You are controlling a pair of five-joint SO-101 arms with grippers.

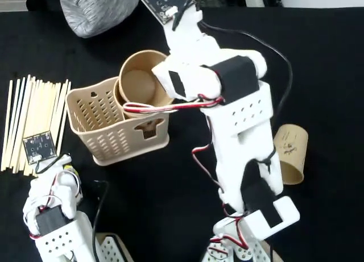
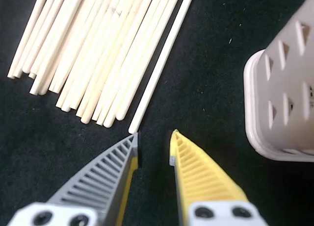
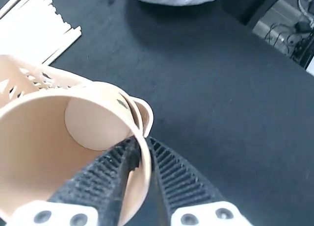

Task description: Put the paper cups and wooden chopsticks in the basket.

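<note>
Paper-cup and chopstick task, partly done by the look of it. The right pincer point(image 3: 141, 143) is closing on the wall of the held cup point(image 1: 139, 80), one finger inside the rim and one outside, and is carrying it tilted over the 1 o'clock corner of the basket point(image 1: 114, 140). A second rim point(image 1: 117, 94) is showing just beside the held cup at its 9 o'clock; it is probably a cup already standing in the basket, though its body is hidden. The loose cup point(image 1: 291, 151) is lying on its side on the dark surface point(image 1: 142, 205), well apart from the basket toward 4 o'clock. The chopsticks point(image 1: 34, 111) are lying in a flat row at the basket's 9 o'clock, and none is visible inside it. The left pincer point(image 2: 154, 138) is standing narrowly open and empty, its tips near the end of the outermost stick point(image 2: 157, 69). What is left, as judged here, is seating the held cup, fetching the loose cup and moving the whole row of sticks. Open room is lying at the basket's 6 o'clock; the right arm is crossing the basket's 3 o'clock side, and a grey bundle point(image 1: 94, 9) is crowding the 12 o'clock edge.
</note>
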